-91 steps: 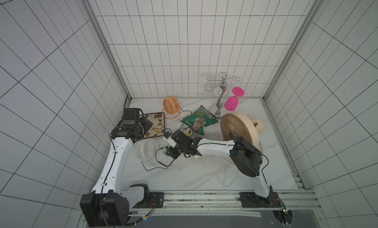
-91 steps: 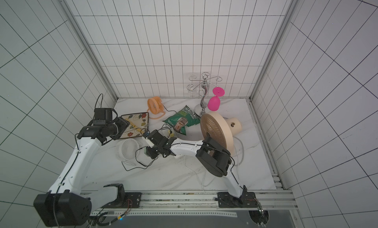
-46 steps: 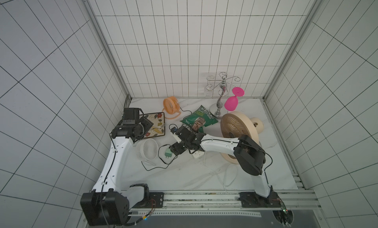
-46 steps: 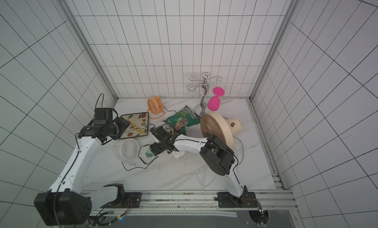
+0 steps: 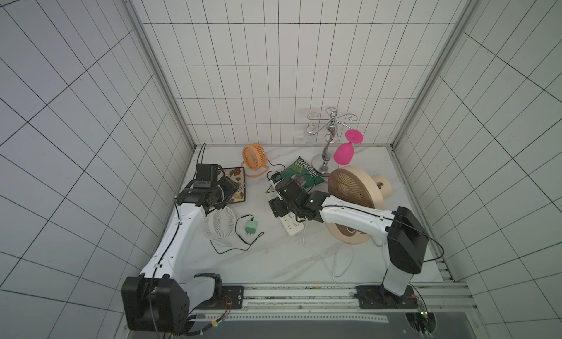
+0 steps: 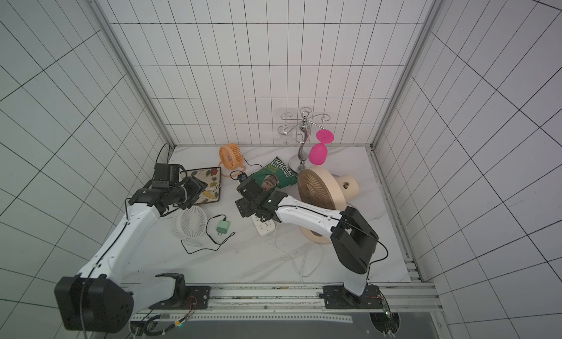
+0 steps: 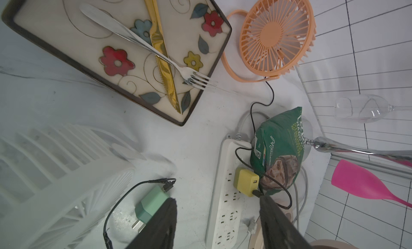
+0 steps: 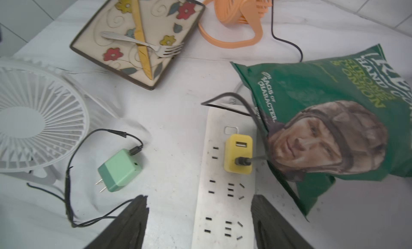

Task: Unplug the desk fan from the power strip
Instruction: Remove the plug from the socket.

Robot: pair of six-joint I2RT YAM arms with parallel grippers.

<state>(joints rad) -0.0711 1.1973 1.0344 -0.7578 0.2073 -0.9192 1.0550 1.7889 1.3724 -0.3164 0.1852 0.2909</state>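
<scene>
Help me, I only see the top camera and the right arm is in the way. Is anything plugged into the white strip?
Observer: Yes. The right wrist camera shows a yellow charger plugged into the power strip.
Operator: Is something grabbing it?
Observer: No. The right tool is open and empty, over the strip, not touching the charger.
Operator: And the other arm?
Observer: The left tool is open too, with nothing in it.

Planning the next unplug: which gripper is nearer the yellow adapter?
Right: right gripper hovers over the power strip near the yellow adapter; left gripper hangs by the plate.
</scene>
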